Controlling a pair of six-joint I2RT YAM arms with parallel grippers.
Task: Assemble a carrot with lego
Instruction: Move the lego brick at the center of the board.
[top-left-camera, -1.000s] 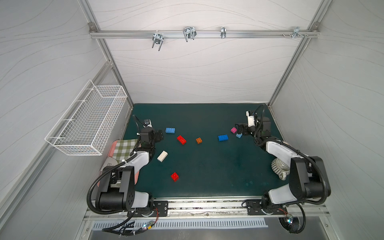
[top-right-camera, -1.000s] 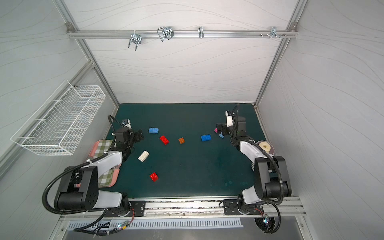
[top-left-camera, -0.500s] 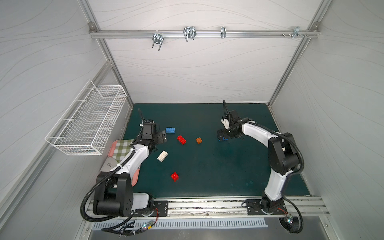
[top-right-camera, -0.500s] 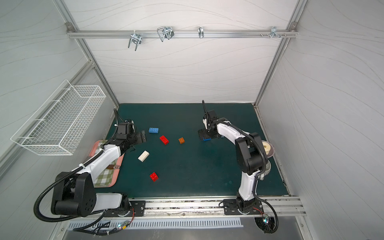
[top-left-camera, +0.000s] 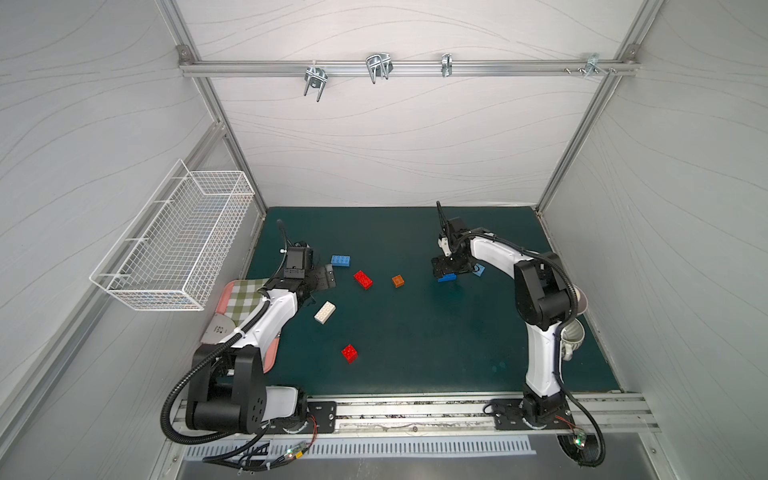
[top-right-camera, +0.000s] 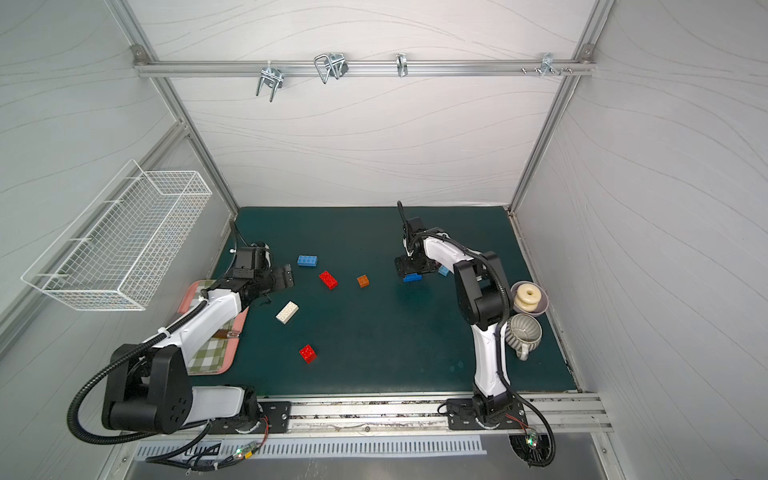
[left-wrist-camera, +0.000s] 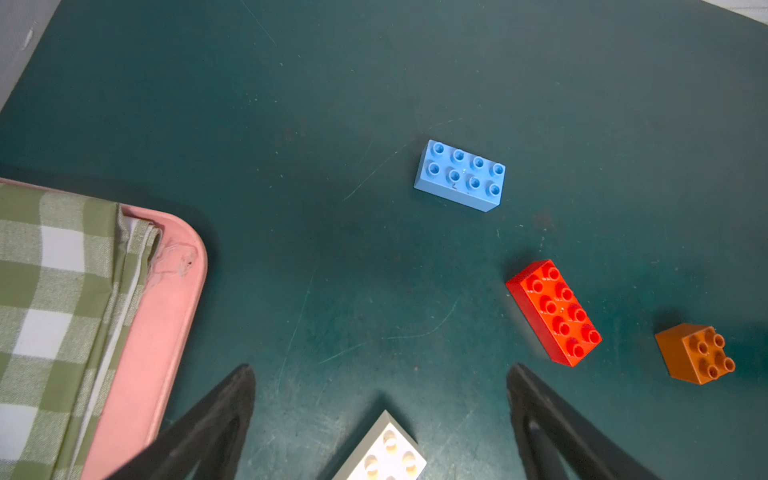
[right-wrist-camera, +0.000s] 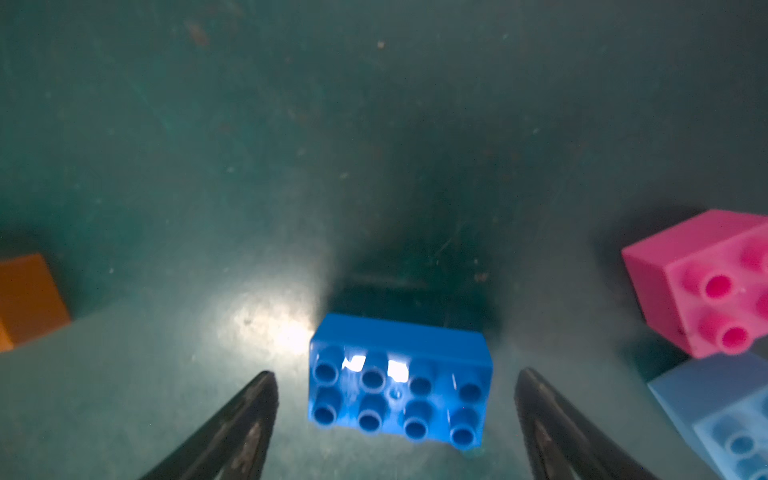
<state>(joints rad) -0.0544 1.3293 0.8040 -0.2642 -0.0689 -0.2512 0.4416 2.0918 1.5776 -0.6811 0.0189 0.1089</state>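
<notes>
The orange brick (top-left-camera: 398, 281) sits near the middle of the green mat (top-left-camera: 415, 345). To its right, the right gripper (right-wrist-camera: 397, 374) is lowered over a blue brick (right-wrist-camera: 399, 382). Its two fingers (right-wrist-camera: 249, 415) stand wide, one off each short end of the brick, with mat showing in both gaps, so nothing is held. Further right of the orange brick, past that gripper, a pink brick (right-wrist-camera: 706, 282) and a light-blue brick (right-wrist-camera: 723, 415) lie close together; whether they touch cannot be told. Just left of the orange brick lies a long red brick (top-left-camera: 363, 279). Beyond it, further left and toward the back wall, is the other blue brick (top-left-camera: 340, 260). The left gripper (top-left-camera: 326, 277) hovers left of the long red brick, spread wide and empty. The white brick (top-left-camera: 325, 311) lies on the mat just beside it, nearer the robot's bases. A small red brick (top-left-camera: 349, 353) lies well apart from the orange brick, to its left and nearer the bases. No brick is stacked on another.
</notes>
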